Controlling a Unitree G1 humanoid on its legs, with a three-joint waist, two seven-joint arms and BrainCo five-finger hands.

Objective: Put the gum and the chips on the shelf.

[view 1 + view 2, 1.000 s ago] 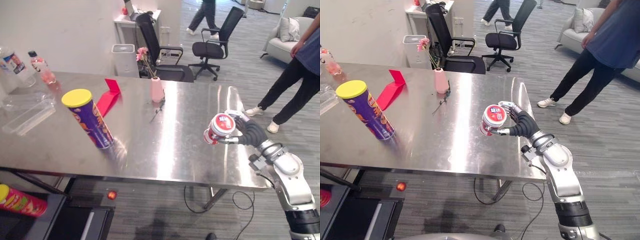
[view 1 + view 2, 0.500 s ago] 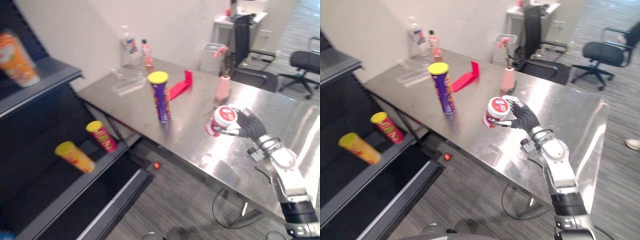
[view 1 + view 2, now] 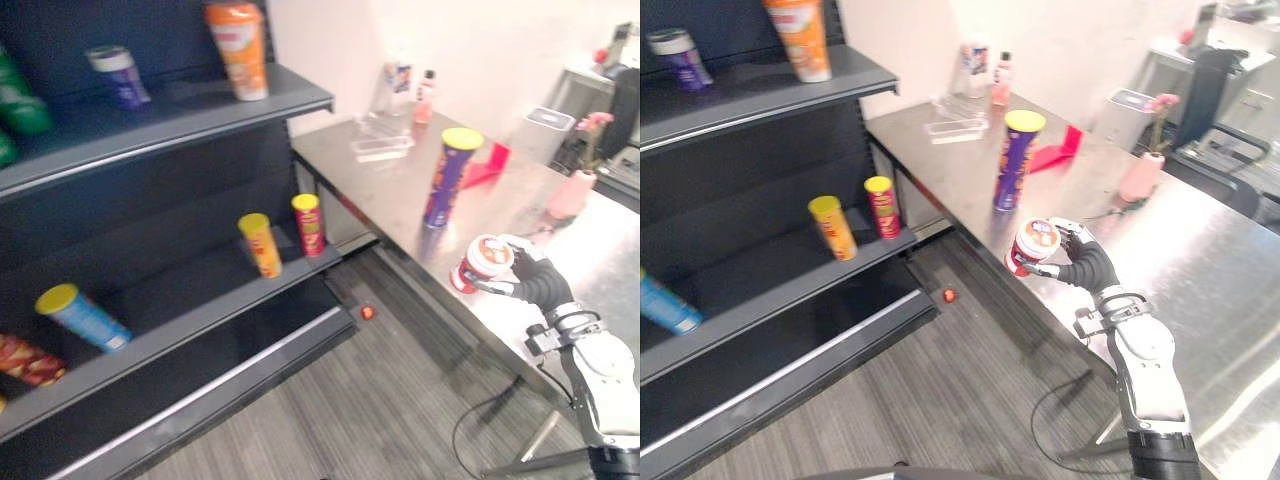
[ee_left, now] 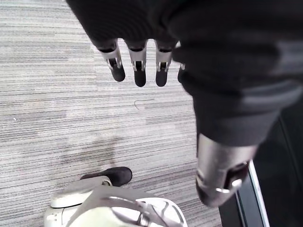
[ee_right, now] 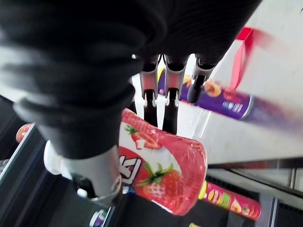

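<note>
My right hand (image 3: pixel 1087 265) is shut on the gum tub (image 3: pixel 1033 246), a red and white tub with strawberries on it, and holds it in the air off the steel table's near edge. In the right wrist view the gum tub (image 5: pixel 161 175) lies between thumb and fingers, with the chips can (image 5: pixel 222 101) past it. That chips can (image 3: pixel 447 176), purple with a yellow lid, stands upright on the table (image 3: pixel 390 190). The dark shelf (image 3: pixel 200 130) stands to the left. My left hand (image 4: pixel 138 71) hangs open over the carpet.
The shelf boards carry an orange can (image 3: pixel 238 48), a small tub (image 3: pixel 117 75), a yellow can (image 3: pixel 260 243), a red can (image 3: pixel 309 223) and a blue can (image 3: pixel 80 315). A red stand (image 3: pixel 487 165), a pink vase (image 3: pixel 574 192), bottles (image 3: pixel 410 85) and a clear tray (image 3: pixel 382 147) sit on the table.
The camera has swung left, so the shelf now takes up the left half. My right hand still holds the gum tub, now nearer the shelf side of the table.
</note>
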